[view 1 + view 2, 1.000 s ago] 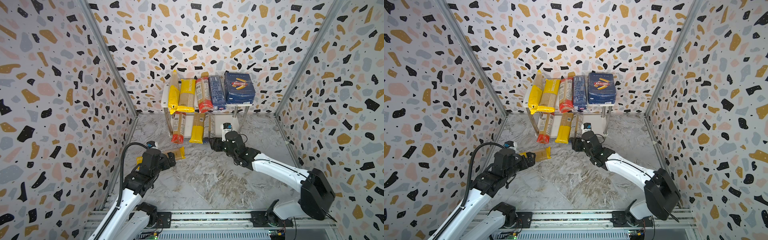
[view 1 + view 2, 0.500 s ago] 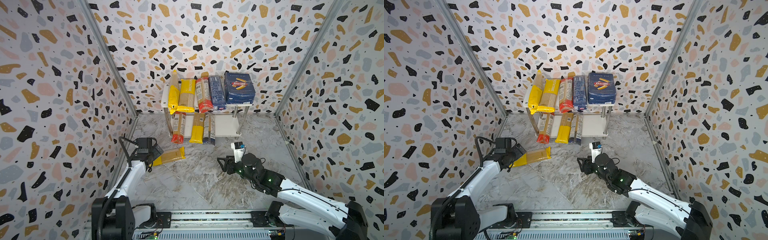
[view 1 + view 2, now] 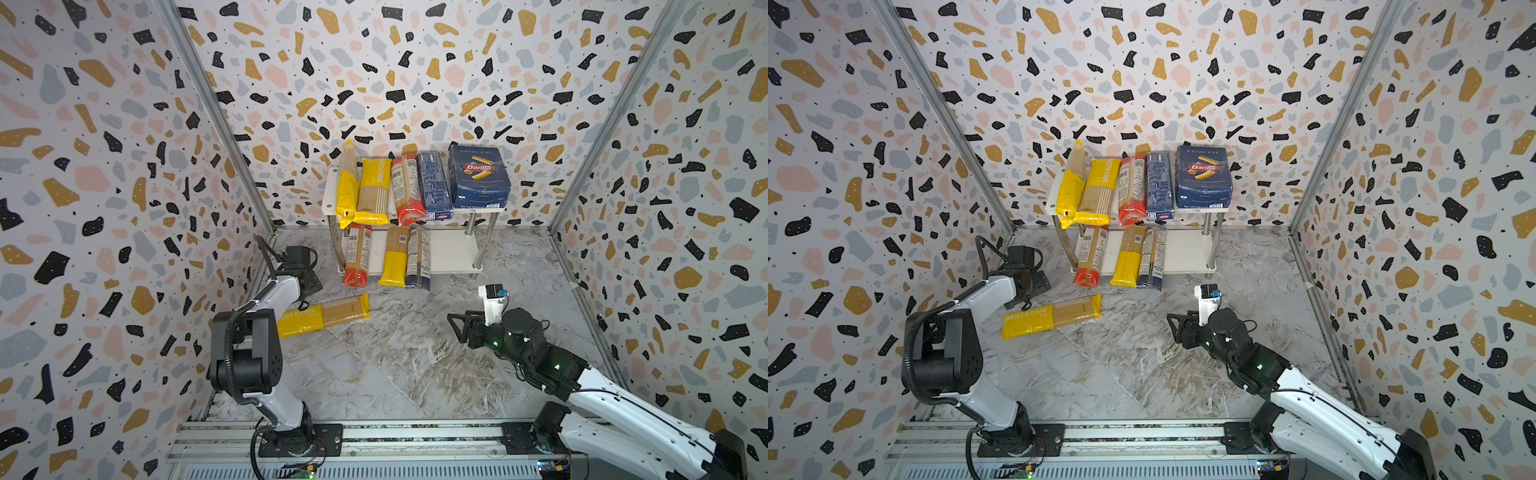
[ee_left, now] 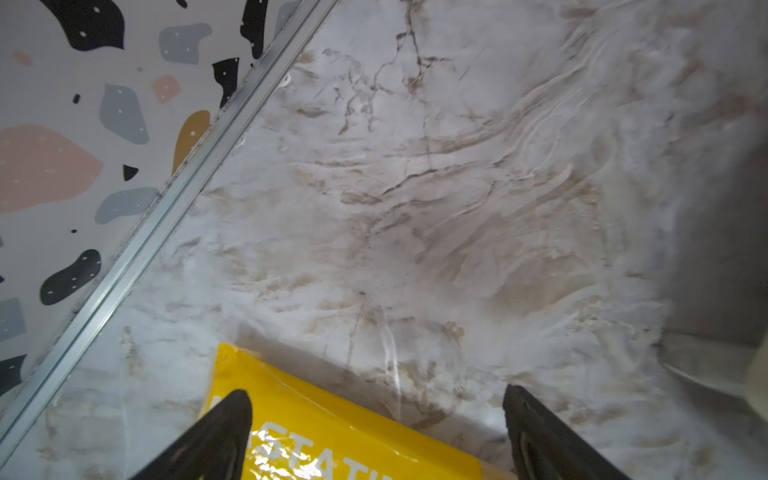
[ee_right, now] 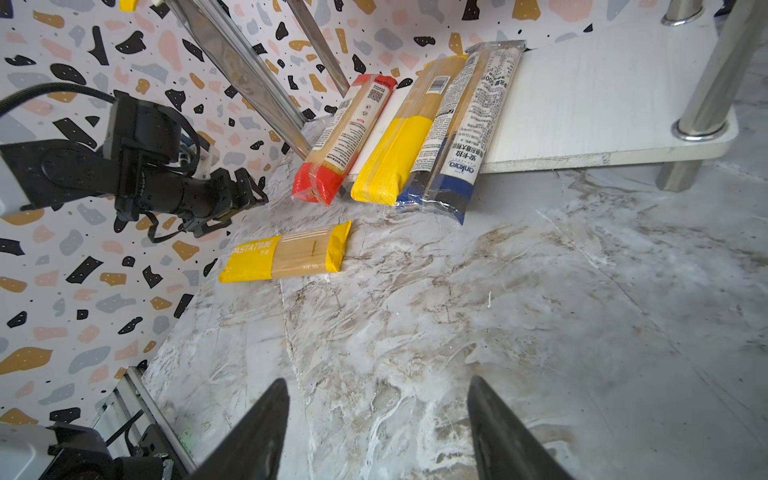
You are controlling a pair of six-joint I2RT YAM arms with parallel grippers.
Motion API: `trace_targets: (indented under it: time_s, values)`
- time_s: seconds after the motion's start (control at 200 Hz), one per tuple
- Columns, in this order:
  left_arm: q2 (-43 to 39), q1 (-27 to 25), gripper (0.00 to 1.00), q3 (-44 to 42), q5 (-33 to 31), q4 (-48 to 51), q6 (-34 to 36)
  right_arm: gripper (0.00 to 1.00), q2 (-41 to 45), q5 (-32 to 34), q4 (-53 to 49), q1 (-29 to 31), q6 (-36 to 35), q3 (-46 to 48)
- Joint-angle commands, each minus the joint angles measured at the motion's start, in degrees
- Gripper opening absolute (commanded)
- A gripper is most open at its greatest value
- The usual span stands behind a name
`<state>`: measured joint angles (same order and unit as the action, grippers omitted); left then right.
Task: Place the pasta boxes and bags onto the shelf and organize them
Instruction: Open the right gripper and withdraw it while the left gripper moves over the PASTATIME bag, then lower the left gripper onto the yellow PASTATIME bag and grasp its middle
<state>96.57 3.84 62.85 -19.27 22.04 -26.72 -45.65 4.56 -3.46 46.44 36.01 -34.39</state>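
Observation:
One yellow PASTATIME bag (image 3: 324,316) (image 3: 1052,316) (image 5: 286,257) lies flat on the marble floor, left of the shelf (image 3: 449,249) (image 3: 1183,251). My left gripper (image 3: 311,286) (image 4: 374,390) hangs open over its printed end (image 4: 332,428), gripping nothing. The top board carries two yellow bags (image 3: 374,191), a red-ended bag (image 3: 409,189), the narrow blue box (image 3: 434,185) and the wide Barilla box (image 3: 478,176). On the lower board (image 5: 602,91) lie a red-ended bag (image 3: 357,257), a yellow bag (image 3: 395,257) and a blue-ended bag (image 3: 419,259). My right gripper (image 3: 455,322) (image 5: 378,380) stands open and empty above the floor.
Patterned walls close in the left, back and right, with metal rails (image 4: 137,249) along their feet. The lower board's right half is bare white. The shelf's chrome legs (image 3: 478,245) stand at its corners. A mounting rail (image 3: 415,432) runs along the front.
The left gripper came down toward the yellow bag on the floor. The right arm drew away from the shelf's lower tier toward the front right.

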Motion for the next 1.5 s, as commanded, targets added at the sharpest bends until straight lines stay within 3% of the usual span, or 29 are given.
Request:
trace_targets:
  time_s: [0.0, 0.215, 0.541, 0.796, 1.011, 1.221, 1.497]
  values:
    - [0.5, 0.9, 0.93, 1.0, -2.2, 1.3, 1.8, 0.68, 1.4, -1.7, -0.5, -1.0, -1.0, 0.6]
    - [3.6, 0.9, 0.85, 0.7, -1.0, 1.7, 2.2, 0.68, 2.5, -3.0, -0.6, -1.9, -1.2, 1.0]
    - [4.2, 0.4, 0.85, -2.6, 1.3, 2.0, 1.5, 0.68, 4.4, -3.4, -1.3, -2.1, -1.2, 1.3]
    - [2.5, -4.3, 0.85, -7.5, 1.5, 2.2, 0.0, 0.68, 6.7, -3.8, -2.2, -2.1, -1.1, 1.6]
    - [-4.6, -8.8, 0.84, -16.4, 4.2, 0.6, -3.5, 0.69, 9.1, -4.1, -3.4, -2.2, -0.7, 2.1]
    - [-14.6, -16.4, 0.84, -23.9, 4.5, 0.3, -8.6, 0.69, 10.8, -4.7, -4.1, -2.2, 0.0, 3.2]
    - [-16.9, -33.7, 0.84, -25.6, 3.8, -0.7, -16.7, 0.69, 13.6, -3.9, -6.7, -2.1, 0.4, 3.8]
